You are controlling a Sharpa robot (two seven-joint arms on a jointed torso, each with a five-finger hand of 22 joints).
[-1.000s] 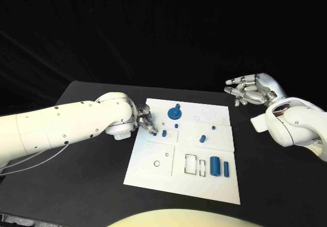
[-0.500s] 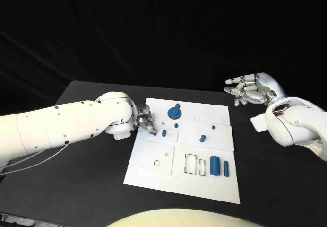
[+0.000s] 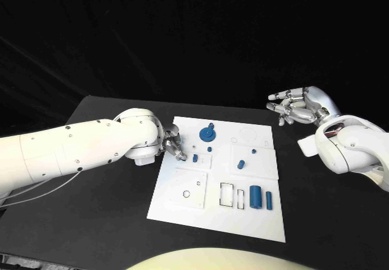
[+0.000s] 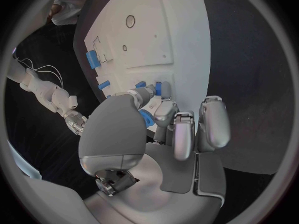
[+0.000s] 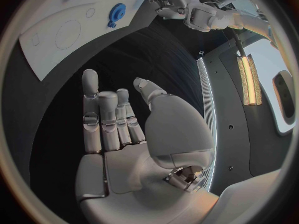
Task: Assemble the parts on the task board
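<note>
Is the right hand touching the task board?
Apart. The head view shows the right hand raised beyond the task board's far right corner, black table between them.

Head camera looks down from above; both wrist cameras close behind hands, sharing task board (image 3: 218, 177)

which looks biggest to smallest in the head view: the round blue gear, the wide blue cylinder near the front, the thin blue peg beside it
1. Wide blue cylinder, largest.
2. Round blue gear, next; shorter but wider than the cylinder, so this is close.
3. Thin blue peg, smallest.
All lie on the task board.
</note>
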